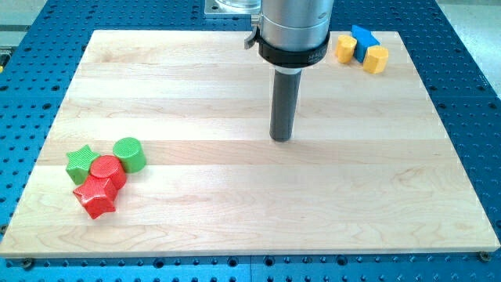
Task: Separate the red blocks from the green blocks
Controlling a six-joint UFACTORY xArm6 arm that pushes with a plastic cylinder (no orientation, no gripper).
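Note:
Near the board's lower left, a green star block (pixel 79 163), a green cylinder (pixel 130 153), a red cylinder (pixel 108 171) and a red star block (pixel 95 196) sit bunched together, touching. The red cylinder lies between the two green blocks, with the red star just below it. My tip (pixel 281 137) rests on the board near the middle, far to the right of this cluster and touching no block.
At the view's top right, a blue block (pixel 363 39) sits between two yellow blocks (pixel 345 48) (pixel 376 59). The wooden board (pixel 250 204) lies on a blue perforated table.

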